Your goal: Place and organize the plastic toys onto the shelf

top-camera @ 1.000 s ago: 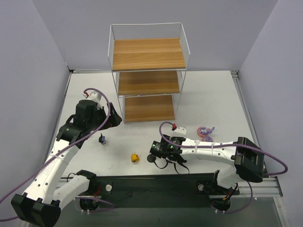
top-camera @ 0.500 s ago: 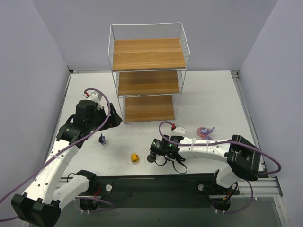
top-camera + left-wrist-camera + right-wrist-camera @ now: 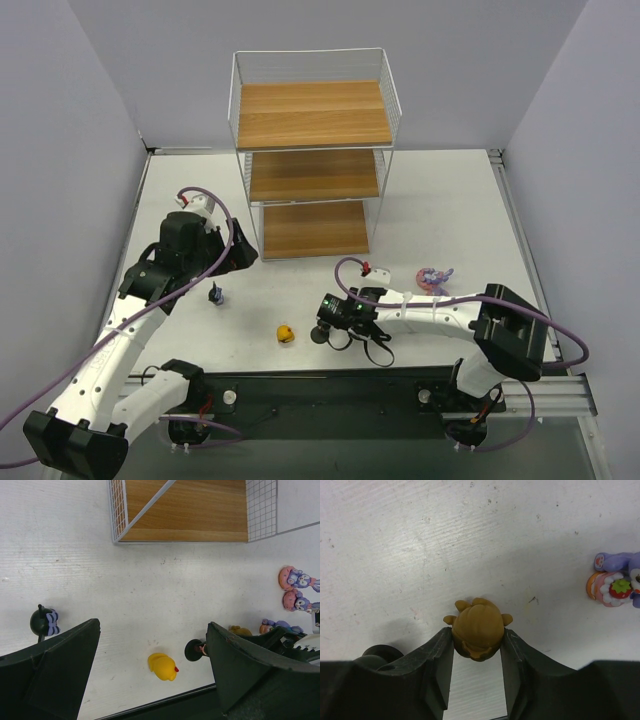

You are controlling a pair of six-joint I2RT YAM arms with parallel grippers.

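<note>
1. Squarely between the two black fingers (image 3: 437, 657) of the right gripper (image 3: 477, 647) sits the olive-brown big-headed plastic doll (image 3: 477, 627). Both finger faces press the sides of its head, so this claw is clamped on the doll, low over the white table (image 3: 395, 540).
2. That doll's head is rounded and matte, with small knobs poking out at its top and sides. The tabletop under it is pale, streaked and speckled with dark scuffs.
3. Beside the same claw's finger a glossy black round-headed doll (image 3: 380, 652) peeks out, mostly hidden by the gripper body. The left wrist view shows it resting on the table (image 3: 194, 650).
4. Off to one side lies a purple-pink bunny-like figure (image 3: 615, 580), smooth plastic with a red strawberry on its front. The left wrist view shows two more like it (image 3: 295, 578), close together.
5. The left gripper (image 3: 152, 625) hangs with its dark, wedge-shaped fingers spread wide and nothing between them. Below the gap lies a shiny yellow rounded figurine (image 3: 162, 666), and a dark figurine with a purple bow (image 3: 44, 621) stands by one finger.
6. At the far side stands the white wire-frame shelf with three brown wood-grain boards (image 3: 313, 115), apart from all the toys.
</note>
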